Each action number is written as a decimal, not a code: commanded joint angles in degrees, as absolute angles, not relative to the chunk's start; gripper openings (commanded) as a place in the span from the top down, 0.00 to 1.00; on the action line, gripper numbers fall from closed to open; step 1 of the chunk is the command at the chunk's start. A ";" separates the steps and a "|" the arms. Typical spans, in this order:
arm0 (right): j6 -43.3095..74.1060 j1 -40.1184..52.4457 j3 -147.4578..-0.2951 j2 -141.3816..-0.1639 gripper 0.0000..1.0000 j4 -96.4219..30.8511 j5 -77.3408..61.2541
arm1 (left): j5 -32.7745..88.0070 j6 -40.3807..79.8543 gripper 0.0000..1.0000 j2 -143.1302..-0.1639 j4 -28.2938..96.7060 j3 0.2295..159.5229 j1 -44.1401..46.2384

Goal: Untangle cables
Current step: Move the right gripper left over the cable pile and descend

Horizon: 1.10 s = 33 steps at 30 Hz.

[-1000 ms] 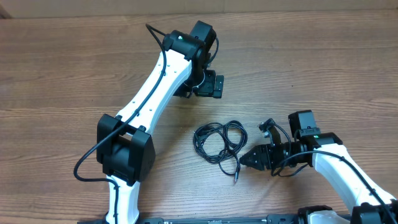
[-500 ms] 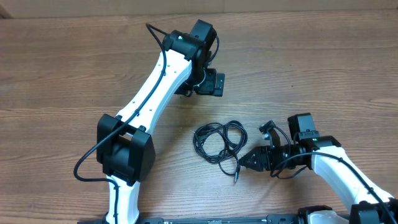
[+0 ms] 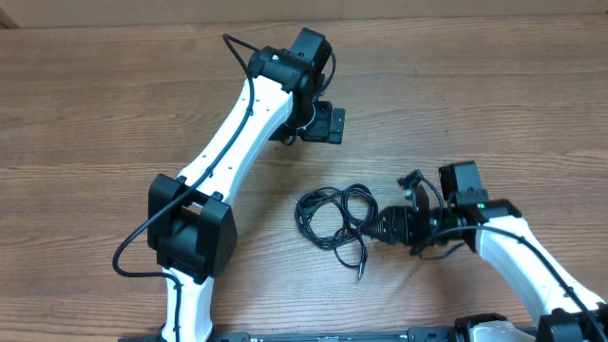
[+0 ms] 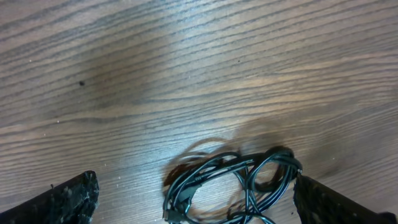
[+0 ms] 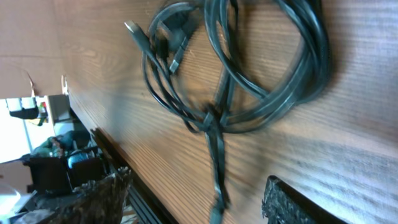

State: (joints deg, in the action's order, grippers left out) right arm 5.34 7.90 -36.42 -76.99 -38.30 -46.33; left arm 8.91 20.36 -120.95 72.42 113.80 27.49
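The cables [image 3: 334, 217] lie on the wood-grain surface [image 3: 494, 85], near the middle and toward my right side. They are thin black cords wound into a flat bundle of overlapping loops: a larger loop on the left and a tighter, rounder coil on the right. The strands cross each other where the two meet. One loose tail [image 3: 356, 258] runs out of the bundle toward my base and ends in a small plug lying flat on the wood.

From my right wrist, the cables [image 5: 249, 81] fill most of the view. Several strands pinch together at one crossing [image 5: 211, 118], and the tail drops away from it. Two small plug ends [image 5: 132, 28] with pale tips sit at the far side of the bundle. From my left wrist, the cables [image 4: 233, 186] show at the lower edge as two linked loops.

My right claw [image 3: 389, 228] sits low at the bundle's right edge, just beside the round coil. It is released: its fingers [image 5: 99, 199] stand apart with only the tail lying on the wood between them, and nothing is grasped.

My left claw [image 3: 321, 125] hangs above the bundle's far side, well apart from it, spread wide and empty. Its fingers [image 4: 68, 199] sit at opposite corners of that view. My left arm [image 3: 233, 142] slants across the surface to the left of the cables, not touching them.
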 commanded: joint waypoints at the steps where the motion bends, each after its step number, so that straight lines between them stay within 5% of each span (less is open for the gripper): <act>1: 6.00 9.78 -44.31 -77.01 0.27 -40.49 -42.89 | 8.88 19.31 0.00 -121.08 71.83 115.22 27.24; 8: 0.64 16.75 -54.30 -77.03 0.05 -47.97 -32.42 | 8.82 19.31 0.00 -121.08 71.59 115.22 26.89; 14: -3.77 24.45 -55.46 -77.97 0.01 -53.76 -27.33 | 8.80 21.96 0.00 -121.08 70.67 115.22 24.71; 27: 3.05 30.85 -55.46 -90.17 0.22 -53.89 -20.36 | 8.45 19.27 0.00 -121.08 71.75 115.22 21.91; 33: 3.51 30.85 -55.46 -92.40 0.44 -54.00 -20.62 | 8.12 19.27 0.00 -121.08 71.75 115.22 21.15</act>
State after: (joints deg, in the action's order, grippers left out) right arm 2.72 30.76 -54.39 -91.85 -54.06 -21.39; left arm 8.93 20.73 -120.95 71.72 113.80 21.69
